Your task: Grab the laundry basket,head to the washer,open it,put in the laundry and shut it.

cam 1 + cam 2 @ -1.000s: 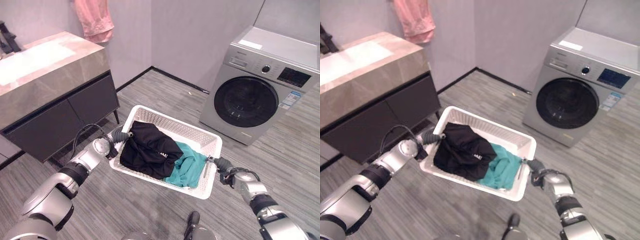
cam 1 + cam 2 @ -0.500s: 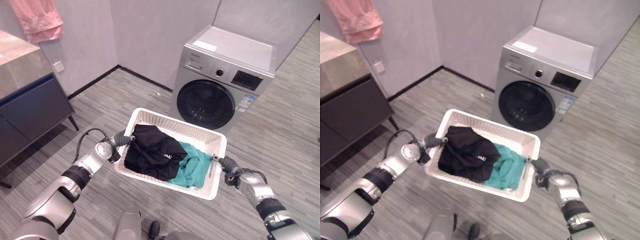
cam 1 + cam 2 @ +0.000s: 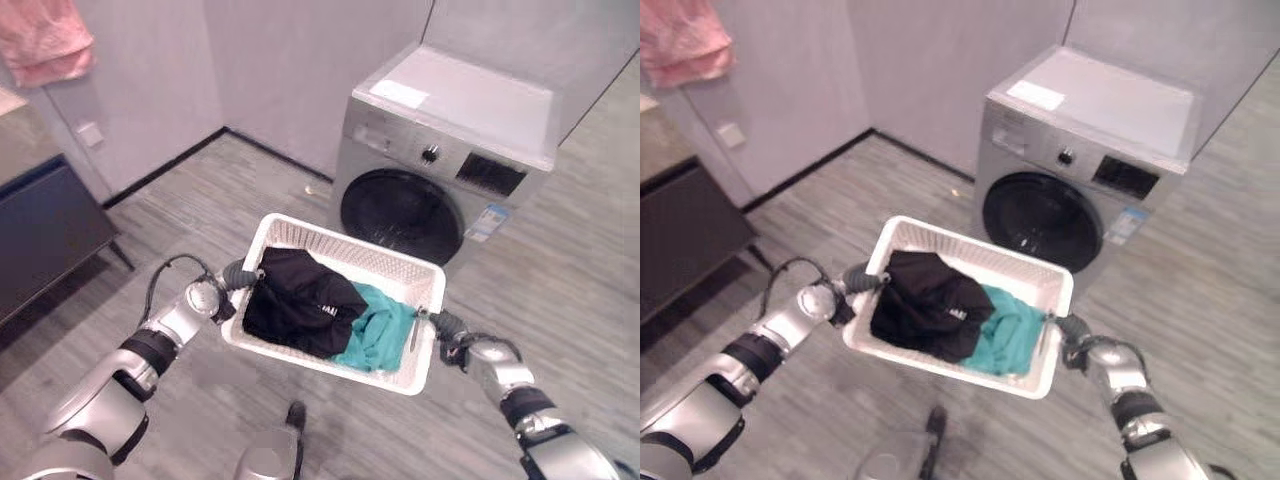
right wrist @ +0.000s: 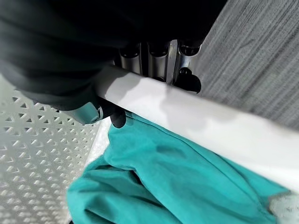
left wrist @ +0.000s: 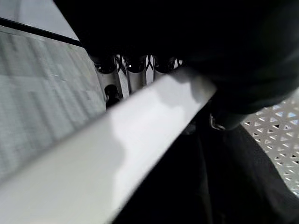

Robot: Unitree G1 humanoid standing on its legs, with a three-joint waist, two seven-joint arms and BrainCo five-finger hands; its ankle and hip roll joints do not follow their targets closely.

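Both hands are clamped on the white laundry basket (image 3: 400, 275), left hand (image 3: 237, 275) curled over one end rim, right hand (image 3: 447, 328) over the other, carrying it just short of the washer (image 3: 440, 190). The black garment (image 3: 300, 300) and teal garment (image 3: 378, 335) ride inside. Tilt it and they could spill. Labels on the washer and shirt are too small to read.

White perforated basket (image 3: 401, 270); black garment (image 3: 300, 300); teal garment (image 3: 380, 335).
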